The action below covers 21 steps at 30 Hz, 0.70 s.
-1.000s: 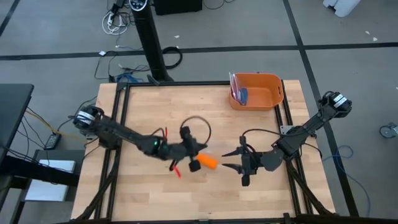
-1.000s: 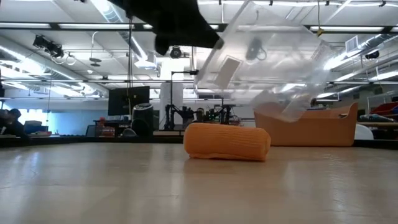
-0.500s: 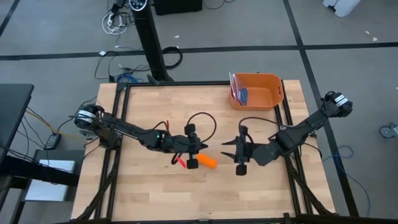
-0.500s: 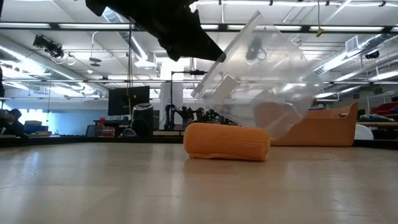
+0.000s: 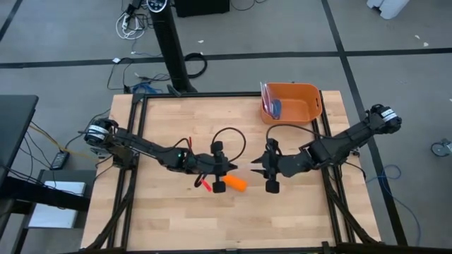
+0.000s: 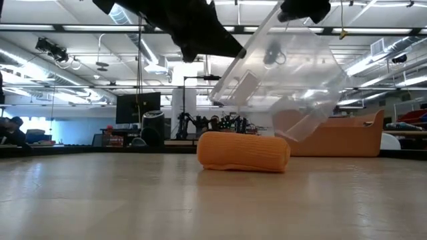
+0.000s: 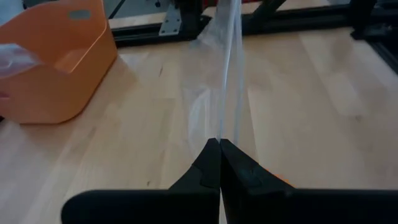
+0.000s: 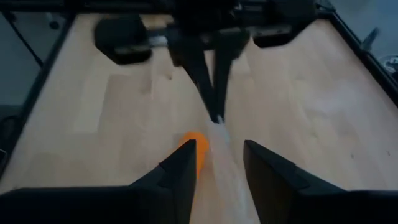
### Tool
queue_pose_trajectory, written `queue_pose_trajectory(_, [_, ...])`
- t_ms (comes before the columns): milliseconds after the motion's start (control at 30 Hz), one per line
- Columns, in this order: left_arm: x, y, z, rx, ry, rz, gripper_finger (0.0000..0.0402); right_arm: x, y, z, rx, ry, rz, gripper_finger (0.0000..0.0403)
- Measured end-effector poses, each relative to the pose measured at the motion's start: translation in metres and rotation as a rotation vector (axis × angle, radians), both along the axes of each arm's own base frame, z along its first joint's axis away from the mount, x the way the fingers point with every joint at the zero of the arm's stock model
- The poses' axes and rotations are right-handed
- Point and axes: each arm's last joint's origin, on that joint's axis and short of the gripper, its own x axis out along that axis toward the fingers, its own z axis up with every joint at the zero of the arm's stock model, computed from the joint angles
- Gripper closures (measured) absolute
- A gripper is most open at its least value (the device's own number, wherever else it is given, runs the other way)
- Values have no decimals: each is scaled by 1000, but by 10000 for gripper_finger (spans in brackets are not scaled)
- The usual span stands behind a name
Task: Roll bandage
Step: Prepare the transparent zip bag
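A: Starting with the biggest thing, what fills the scene?

B: A pale wooden table (image 5: 169,127) with a black metal frame, seen from above. Two dark arms reach in from its sides and meet near the middle. In the far right corner sits a rigid orange plastic bin (image 5: 300,97).

A: What is the left arm doing?

B: The left gripper (image 7: 219,147) has its two dark fingers pressed together, pinching the edge of a crinkled clear plastic bag (image 6: 283,73). From table height the bag hangs lifted in the air, tilted, just above and behind the roll.

A: And the right arm?

B: The right gripper (image 8: 219,163) faces the left one from close by, near the table's middle. Its fingers stand apart, with the free end of the clear bag lying between them; I cannot tell whether they touch it.

A: Where is the bandage?

B: The bright orange cloth bandage (image 6: 244,152), rolled into a short cylinder, lies on its side on the wood near the table's middle, under the bag and between the two grippers. Neither gripper holds it.
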Motion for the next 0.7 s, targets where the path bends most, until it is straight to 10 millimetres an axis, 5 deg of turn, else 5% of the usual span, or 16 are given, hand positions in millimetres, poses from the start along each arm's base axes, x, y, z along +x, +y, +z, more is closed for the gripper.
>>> queue_pose_trajectory(233, [3, -1, 7, 0, -17, -10, 400, 2, -2, 1, -29, -4, 8, 389])
queue_pose_trajectory(700, [-18, -8, 32, 70, -45, 89, 326, -4, 5, 2, -72, -7, 40, 401])
